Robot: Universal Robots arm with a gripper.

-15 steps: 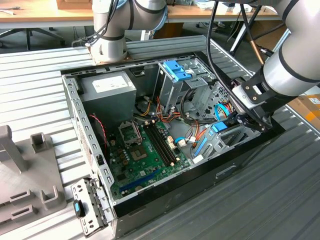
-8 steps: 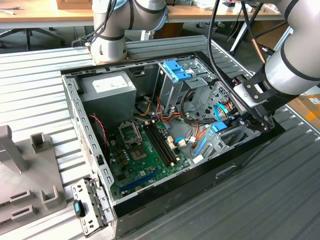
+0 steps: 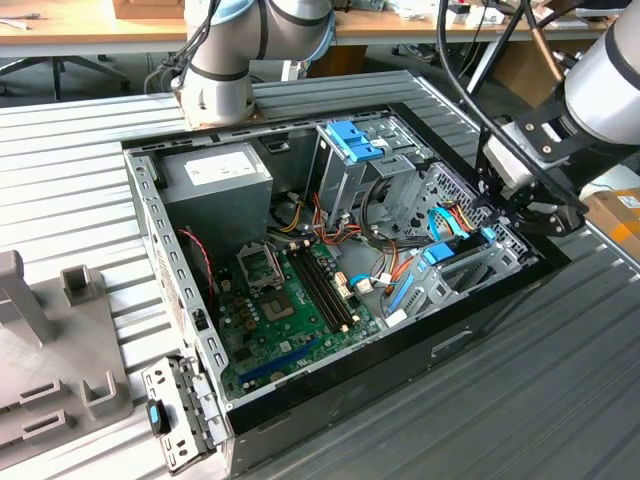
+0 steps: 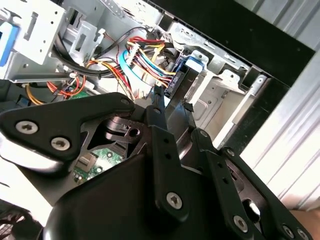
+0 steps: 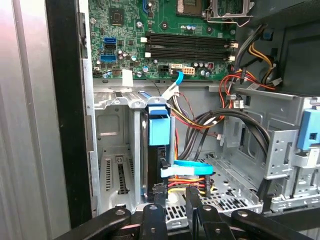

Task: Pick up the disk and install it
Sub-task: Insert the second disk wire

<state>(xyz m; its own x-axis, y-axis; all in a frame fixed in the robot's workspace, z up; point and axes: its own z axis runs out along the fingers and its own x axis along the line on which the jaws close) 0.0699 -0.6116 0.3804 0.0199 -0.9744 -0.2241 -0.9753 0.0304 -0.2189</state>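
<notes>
I am seating the disk in the drive bay of the open computer case.

The computer case (image 3: 330,300) is lying open on the ribbed metal table (image 3: 520,400), and my arm (image 3: 610,90) is reaching over the case's front end on the exterior view's right. Inside the case, the green motherboard (image 5: 150,30) is sitting on the floor, with the grey drive bay (image 5: 117,160) between it and the front wall. The disk (image 5: 159,150) is standing on edge in that bay, its blue rail tab (image 5: 159,131) facing up and a blue data cable (image 5: 192,169) lying just beside it. My gripper (image 5: 176,197) is hanging right at the disk's end; its fingers (image 4: 159,107) are drawn close together, though I cannot tell whether they are pinching the disk's edge. I judge pickup done and insertion mostly done.
</notes>
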